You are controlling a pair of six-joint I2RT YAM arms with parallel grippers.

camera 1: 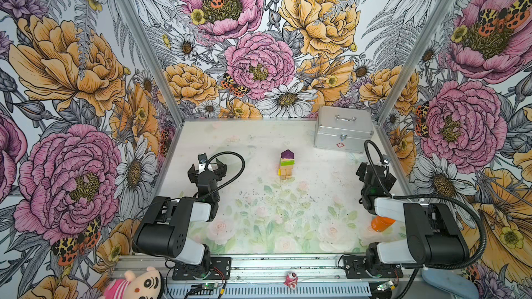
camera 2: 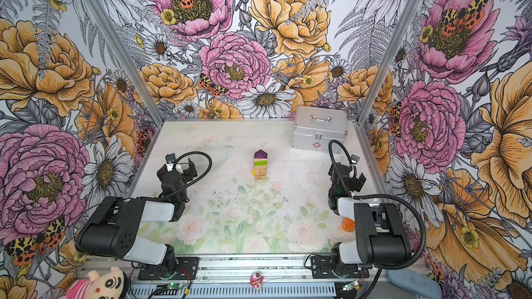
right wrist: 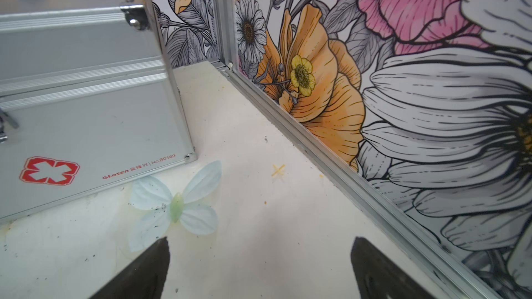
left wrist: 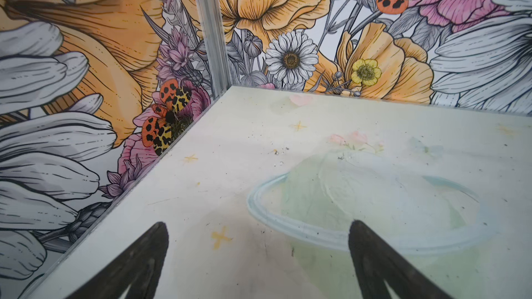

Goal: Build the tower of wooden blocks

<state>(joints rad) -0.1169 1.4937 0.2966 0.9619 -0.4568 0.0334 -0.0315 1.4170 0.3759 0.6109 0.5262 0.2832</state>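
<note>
The tower stands free in the middle of the table in both top views. Its wood blocks are tan ones at the base with a yellow piece beside them, pink and lime-green layers above, and a dark purple pointed block on top. My left gripper is open, well left of the tower, over bare table. My right gripper is open, far right of it, near the side wall. Neither wrist view shows the tower.
A silver metal case stands at the back right, just beyond the right gripper. An orange bottle lies partly under the right arm. A plush toy and a small figure sit beyond the front rail.
</note>
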